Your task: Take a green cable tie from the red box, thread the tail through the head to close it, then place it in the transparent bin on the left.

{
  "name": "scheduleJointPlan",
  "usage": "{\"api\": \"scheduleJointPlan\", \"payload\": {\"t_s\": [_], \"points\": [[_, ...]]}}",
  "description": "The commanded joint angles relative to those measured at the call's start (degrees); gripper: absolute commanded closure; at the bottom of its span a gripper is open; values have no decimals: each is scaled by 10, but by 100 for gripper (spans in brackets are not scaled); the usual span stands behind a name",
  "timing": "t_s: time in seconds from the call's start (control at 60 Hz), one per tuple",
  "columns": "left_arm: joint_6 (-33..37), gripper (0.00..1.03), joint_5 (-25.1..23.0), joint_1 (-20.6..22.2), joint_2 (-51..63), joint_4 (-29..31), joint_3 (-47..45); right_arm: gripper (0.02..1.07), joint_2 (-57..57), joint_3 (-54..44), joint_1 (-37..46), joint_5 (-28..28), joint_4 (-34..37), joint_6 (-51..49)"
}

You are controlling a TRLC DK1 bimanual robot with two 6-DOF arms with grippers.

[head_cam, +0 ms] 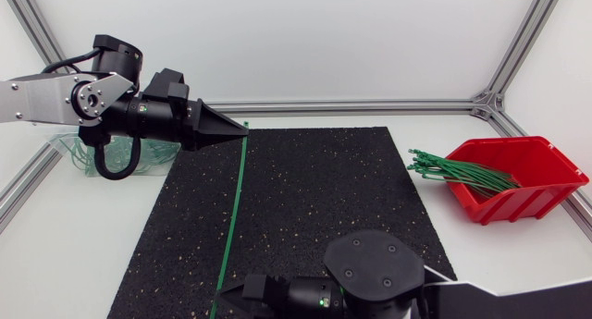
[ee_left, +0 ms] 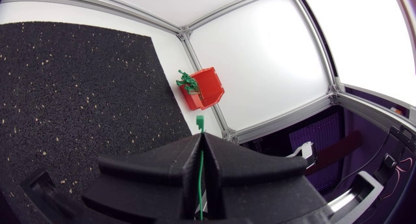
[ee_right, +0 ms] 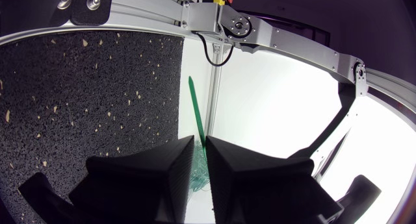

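Note:
A green cable tie (head_cam: 233,208) stretches straight across the black mat between my two grippers. My left gripper (head_cam: 242,127) is shut on its far end; in the left wrist view the tie (ee_left: 201,175) runs between the closed fingers of the left gripper (ee_left: 201,137) and its head (ee_left: 199,123) pokes out ahead. My right gripper (head_cam: 219,297) is at the mat's near edge, around the tie's other end. In the right wrist view the fingers of this gripper (ee_right: 200,142) stand a narrow gap apart, with the tie's tail (ee_right: 194,104) passing between them and sticking out ahead.
The red box (head_cam: 532,166) stands at the right with a bundle of green ties (head_cam: 458,171) hanging over its rim. The transparent bin (head_cam: 69,153), holding green ties, sits at the far left behind my left arm. The black speckled mat (head_cam: 314,190) covers the table's middle.

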State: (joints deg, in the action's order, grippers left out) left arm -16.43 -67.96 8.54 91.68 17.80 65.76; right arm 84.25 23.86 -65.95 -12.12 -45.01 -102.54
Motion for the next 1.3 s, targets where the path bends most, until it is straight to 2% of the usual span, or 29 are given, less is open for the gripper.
{"api": "scheduleJointPlan", "payload": {"t_s": [0.0, 0.317, 0.4, 0.617, 0.933, 1.133, 1.217, 1.283], "points": [[10, 100, -10, 7, 7, 5, 4, 90, 9, 13, -4, 3, -5, -12], [10, 100, -12, 6, 3, 5, 0, 90, 12, 19, -4, 9, -12, -13], [10, 100, -13, 6, 1, 5, 0, 101, 14, 15, -4, 10, -12, -15], [20, 100, -13, 3, -11, 5, -9, 101, 2, 0, -1, 8, -19, 0], [38, 100, -13, 2, -63, 0, -43, 101, -42, -6, 4, -3, -10, 261], [55, 100, -14, 6, -137, -9, -88, 101, -73, -7, 18, -33, 9, 423], [53, 100, -13, 10, -177, -19, -109, 101, -90, 0, 32, -63, 41, 493], [48, 100, -10, 18, -205, -28, -128, 101, -113, 19, 49, -96, 100, 557]]}}
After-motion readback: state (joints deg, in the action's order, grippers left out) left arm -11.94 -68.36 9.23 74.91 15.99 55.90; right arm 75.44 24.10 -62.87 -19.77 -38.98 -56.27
